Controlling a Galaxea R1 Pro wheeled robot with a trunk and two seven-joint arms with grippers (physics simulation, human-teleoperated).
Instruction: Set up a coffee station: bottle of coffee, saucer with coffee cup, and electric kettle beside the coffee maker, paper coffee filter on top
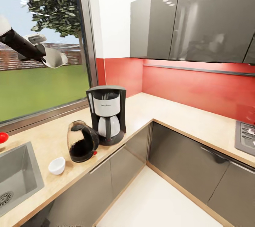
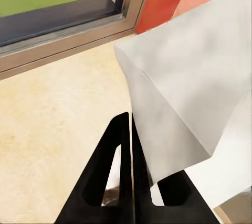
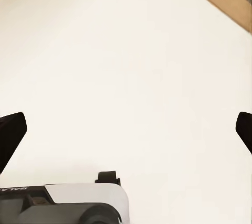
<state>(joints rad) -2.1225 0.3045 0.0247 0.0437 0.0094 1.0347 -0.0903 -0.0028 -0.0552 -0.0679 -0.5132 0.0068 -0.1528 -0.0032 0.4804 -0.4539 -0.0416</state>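
Up in front of the window, the left gripper (image 1: 45, 54) is clamped on the paper coffee filter (image 1: 55, 58); in the left wrist view its two black triangular fingers (image 2: 113, 177) meet flat together with the filter's (image 2: 178, 108) edge pinched between them. The filter is thin, matt white paper, folded into a cone with a sharp crease, and it flares away from the fingertips, its long axis running on from the arm toward the coffee maker (image 1: 106, 113).

That machine is boxy black plastic with an opaque silver-white carafe, standing near the front edge of the pale wood-grain countertop (image 1: 166, 113). Just beside it the dark electric kettle (image 1: 82, 141) stands upright, and a small white coffee cup (image 1: 56, 165) sits near the sink (image 1: 16, 177).

The right gripper's (image 3: 126, 129) black fingertips (image 3: 10, 135) stand wide apart over pale floor.
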